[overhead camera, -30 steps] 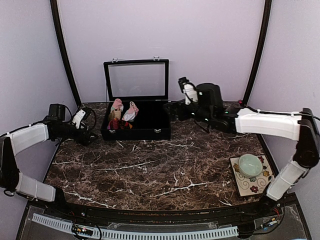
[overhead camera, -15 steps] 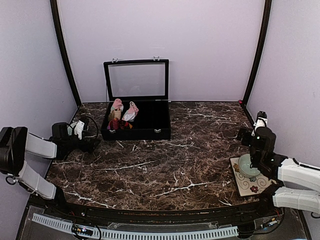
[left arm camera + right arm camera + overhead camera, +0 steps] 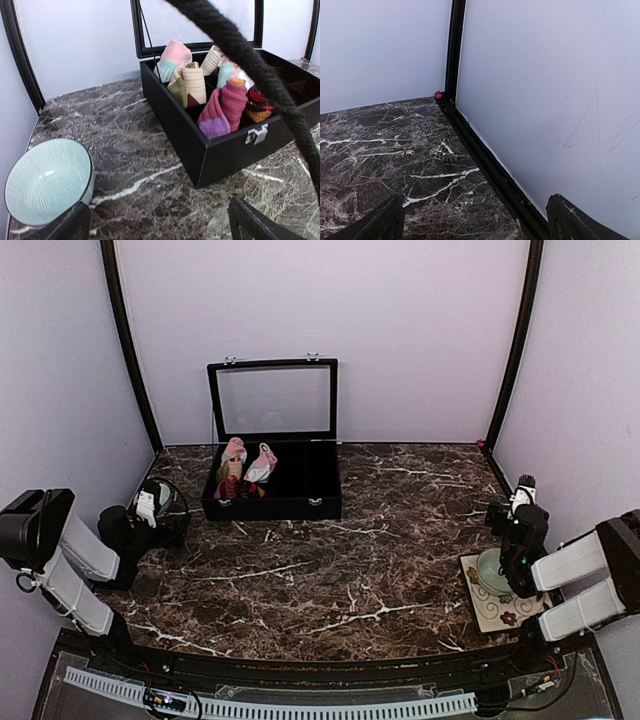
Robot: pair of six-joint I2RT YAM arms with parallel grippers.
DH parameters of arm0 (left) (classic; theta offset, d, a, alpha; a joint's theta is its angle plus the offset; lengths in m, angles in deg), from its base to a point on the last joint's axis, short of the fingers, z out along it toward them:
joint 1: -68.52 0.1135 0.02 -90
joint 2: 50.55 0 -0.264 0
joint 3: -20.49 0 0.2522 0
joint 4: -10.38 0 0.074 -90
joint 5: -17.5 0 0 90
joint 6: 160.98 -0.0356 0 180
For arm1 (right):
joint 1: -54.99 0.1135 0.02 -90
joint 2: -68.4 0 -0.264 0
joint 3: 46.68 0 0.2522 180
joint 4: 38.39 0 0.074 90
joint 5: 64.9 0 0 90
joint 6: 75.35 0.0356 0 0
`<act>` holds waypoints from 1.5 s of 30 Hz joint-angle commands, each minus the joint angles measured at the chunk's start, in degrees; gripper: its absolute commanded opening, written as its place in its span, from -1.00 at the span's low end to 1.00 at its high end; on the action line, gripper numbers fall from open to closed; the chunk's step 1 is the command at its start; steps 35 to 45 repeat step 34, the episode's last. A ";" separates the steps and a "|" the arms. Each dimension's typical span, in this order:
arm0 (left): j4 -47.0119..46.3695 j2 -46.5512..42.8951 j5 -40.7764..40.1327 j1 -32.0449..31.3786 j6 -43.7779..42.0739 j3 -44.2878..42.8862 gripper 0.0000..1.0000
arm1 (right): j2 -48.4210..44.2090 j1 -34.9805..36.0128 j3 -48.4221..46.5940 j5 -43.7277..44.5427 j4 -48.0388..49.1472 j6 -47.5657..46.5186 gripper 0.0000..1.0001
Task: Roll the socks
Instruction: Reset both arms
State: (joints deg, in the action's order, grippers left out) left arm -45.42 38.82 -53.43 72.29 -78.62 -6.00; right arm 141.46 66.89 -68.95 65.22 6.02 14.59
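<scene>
The socks stand in the left compartments of the open black box (image 3: 310, 502). In the left wrist view the pink sock with teal and white spots (image 3: 226, 73) is partly behind a black cable, and the black argyle sock (image 3: 257, 103) sits right of a purple roll (image 3: 220, 107). The top view shows the pink sock (image 3: 263, 463) and the argyle sock (image 3: 245, 490) too. My left gripper (image 3: 150, 506) is open and empty, left of the box (image 3: 160, 231). My right gripper (image 3: 520, 498) is open and empty, facing the right wall (image 3: 480, 226).
A pink-and-teal roll (image 3: 186, 75) stands at the box's back left. A teal bowl (image 3: 47, 180) sits by my left gripper. Another teal bowl (image 3: 498, 569) rests on a patterned coaster (image 3: 490, 612) under my right arm. The box lid (image 3: 272, 400) stands upright. The enclosure wall (image 3: 545, 100) is close on the right.
My right arm has swung from beside the box back to the right edge and folded up. My left arm has stayed at the left edge and folded.
</scene>
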 commanded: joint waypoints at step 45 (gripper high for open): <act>-4.41 0.51 -4.26 0.36 2.49 -1.79 0.98 | 14.78 -11.02 -3.79 -24.47 16.80 3.76 0.99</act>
